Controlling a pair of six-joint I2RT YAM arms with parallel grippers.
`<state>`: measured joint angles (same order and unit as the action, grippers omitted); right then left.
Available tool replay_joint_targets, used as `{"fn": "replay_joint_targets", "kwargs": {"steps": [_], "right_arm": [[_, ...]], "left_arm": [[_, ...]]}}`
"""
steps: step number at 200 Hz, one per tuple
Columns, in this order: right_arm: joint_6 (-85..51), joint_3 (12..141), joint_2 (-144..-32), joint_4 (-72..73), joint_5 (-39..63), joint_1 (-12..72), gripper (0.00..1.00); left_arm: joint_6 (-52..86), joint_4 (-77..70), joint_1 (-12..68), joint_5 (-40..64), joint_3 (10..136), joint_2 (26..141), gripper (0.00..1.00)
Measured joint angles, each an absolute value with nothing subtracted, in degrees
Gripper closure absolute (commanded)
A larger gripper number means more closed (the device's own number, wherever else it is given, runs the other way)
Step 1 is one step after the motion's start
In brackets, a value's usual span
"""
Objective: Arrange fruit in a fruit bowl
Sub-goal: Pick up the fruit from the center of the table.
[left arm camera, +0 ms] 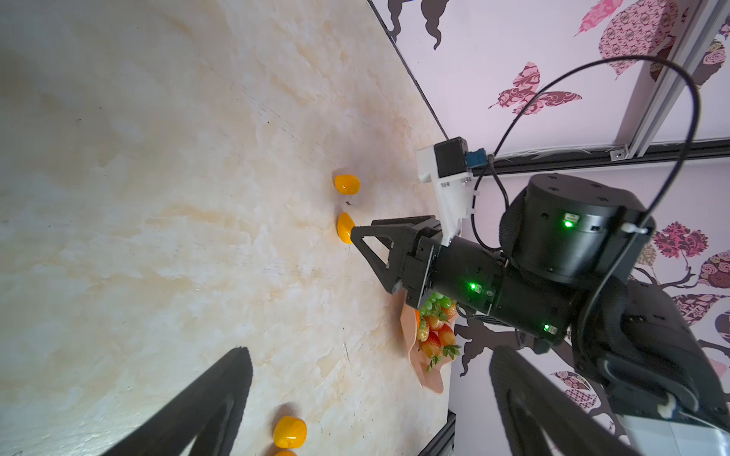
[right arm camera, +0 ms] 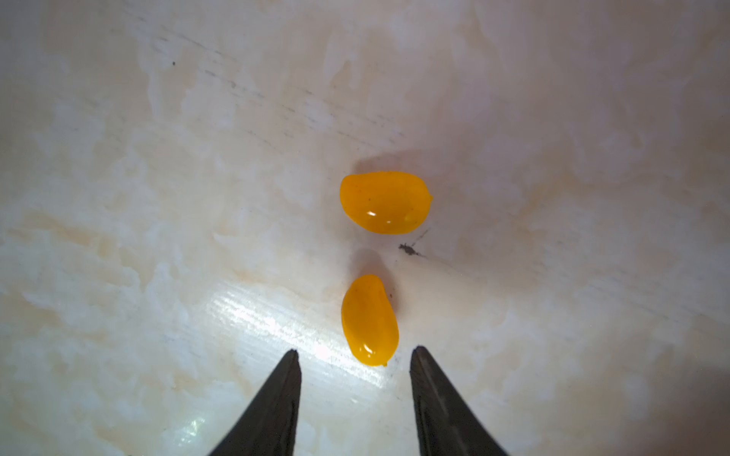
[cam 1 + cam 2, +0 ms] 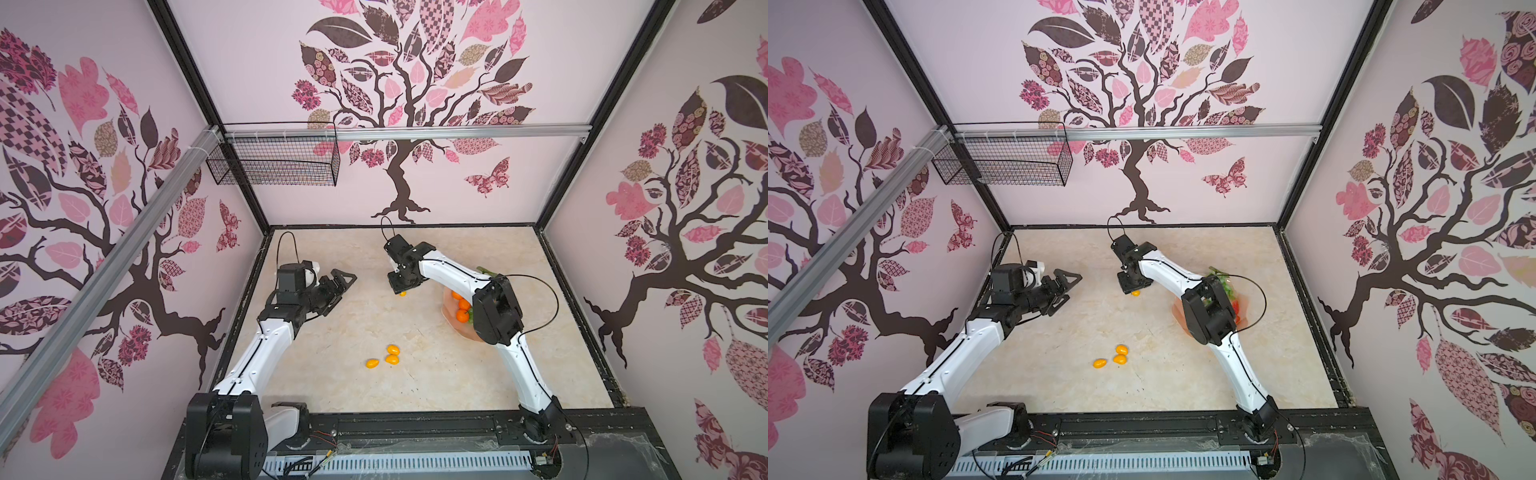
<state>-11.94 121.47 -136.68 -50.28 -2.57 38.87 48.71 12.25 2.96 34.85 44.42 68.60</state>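
Two yellow-orange oval fruits (image 2: pixel 369 319) (image 2: pixel 385 202) lie on the marble tabletop toward the back middle. My right gripper (image 2: pixel 356 349) points straight down over them, open, and the tip of the nearer oval sits just between its fingertips without touching either. In both top views the arm hides all but a sliver of this fruit (image 3: pixel 402 293). Three more ovals (image 3: pixel 392 359) lie front centre. At the right stands the peach fruit bowl (image 3: pixel 448 311), half hidden by the right arm's elbow, holding tangerines (image 3: pixel 462 316), strawberries (image 1: pixel 438 339) and green grapes (image 3: pixel 1225 282). My left gripper (image 3: pixel 343 276) hovers open and empty at the left.
A black wire basket (image 3: pixel 274 166) hangs from the aluminium rail on the back wall, high above the table. Black frame edges (image 3: pixel 582 316) border the tabletop. The right arm's forearm (image 3: pixel 449 272) spans from the bowl toward the middle.
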Motion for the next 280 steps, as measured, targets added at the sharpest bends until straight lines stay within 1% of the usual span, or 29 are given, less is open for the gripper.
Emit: {"fn": "replay_joint_targets", "kwargs": {"steps": [38, 83, 149, 197, 237, 280], "right_arm": [[-11.5, 127.5, -141.5, -53.9, -4.1, 38.9, 0.51], [-11.3, 130.0, -144.8, -56.1, -5.0, 38.9, 0.53], [-11.1, 130.9, -145.1, -56.6, -4.9, 38.9, 0.62], [-11.1, 130.9, -145.1, -56.7, -4.7, 38.9, 0.63], [-11.2, 130.9, -145.1, -56.8, -4.3, 38.9, 0.68], [-11.7, 130.9, -145.0, -56.8, -3.5, 38.9, 0.70]], "left_arm": [[49.0, 11.8, 3.0, 35.2, 44.0, 69.1, 0.02], [49.3, 11.6, 3.0, 35.3, 44.0, 69.2, 0.02], [49.4, 11.6, 3.0, 35.4, 44.0, 69.2, 0.02], [49.3, 11.7, 3.0, 35.7, 44.0, 69.2, 0.02], [49.0, 12.1, 3.0, 36.0, 44.0, 69.1, 0.02], [47.7, 13.2, 3.0, 36.1, 44.0, 67.4, 0.02]]}}
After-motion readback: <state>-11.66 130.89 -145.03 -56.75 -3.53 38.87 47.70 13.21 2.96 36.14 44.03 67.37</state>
